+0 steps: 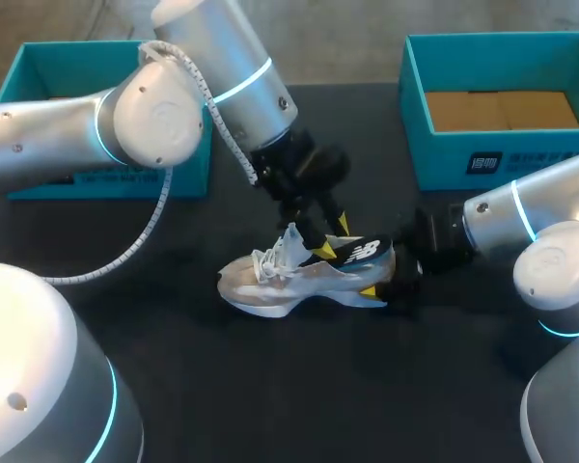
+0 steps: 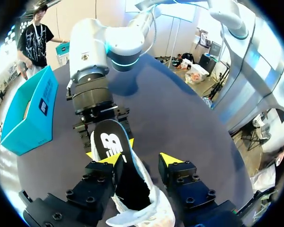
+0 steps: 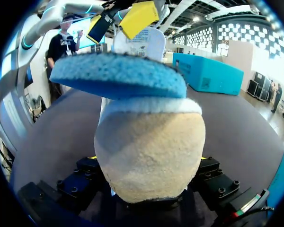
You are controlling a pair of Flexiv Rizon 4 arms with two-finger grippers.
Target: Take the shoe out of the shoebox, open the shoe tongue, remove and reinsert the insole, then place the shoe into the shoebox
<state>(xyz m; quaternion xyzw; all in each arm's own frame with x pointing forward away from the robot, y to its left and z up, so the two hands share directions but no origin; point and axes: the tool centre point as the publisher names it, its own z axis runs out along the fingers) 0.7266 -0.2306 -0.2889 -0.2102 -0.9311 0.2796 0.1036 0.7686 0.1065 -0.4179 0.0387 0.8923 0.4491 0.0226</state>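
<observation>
The dark surface (image 1: 270, 386) carries the shoe (image 1: 304, 278) at the centre of the frame. The right claw (image 1: 386, 280) clenches its heel, and the left claw (image 1: 330, 238) is spread apart at its tongue (image 1: 291, 241).

This looks like a robot lab or test workshop. Two large white machine arms with glowing blue rings, the left arm (image 1: 174, 106) and the right arm (image 1: 550, 260), stand at a plain black surface (image 1: 270, 386). A loose cable (image 1: 154, 222) hangs from the left arm. A left teal box (image 1: 116, 178) and a right teal box (image 1: 444, 154) are set out at the back.
</observation>
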